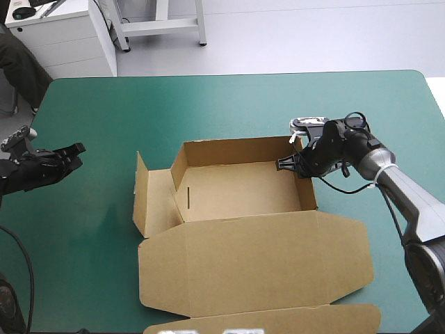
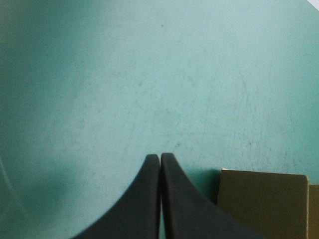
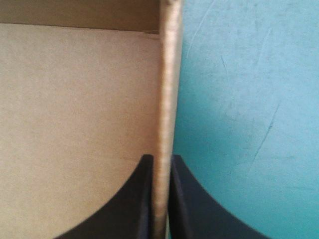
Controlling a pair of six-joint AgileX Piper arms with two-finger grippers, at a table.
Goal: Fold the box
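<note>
The surface (image 1: 229,104), under its teal-green cover, is mostly bare around the box (image 1: 243,189), which sits at its middle as an open brown tray. The box's broad lid (image 1: 257,261) lies flat, reaching toward the near edge, and a side flap (image 1: 142,198) stands splayed at the tray's left end. The right arm (image 1: 389,181) reaches in from the right side to the tray's right wall (image 3: 167,99), near its far corner. The right jaws are all but closed and pinch that wall, with one black finger (image 3: 134,204) inside over the tray's floor and the other outside over the cover. The left arm (image 1: 35,170) is near the surface's left edge, well apart from the box. The left jaws are closed on nothing, their black fingers (image 2: 144,199) meeting in one pointed arch over bare cover. A corner of brown board (image 2: 261,204) shows just beside them; which part of the box it is cannot be told.
</note>
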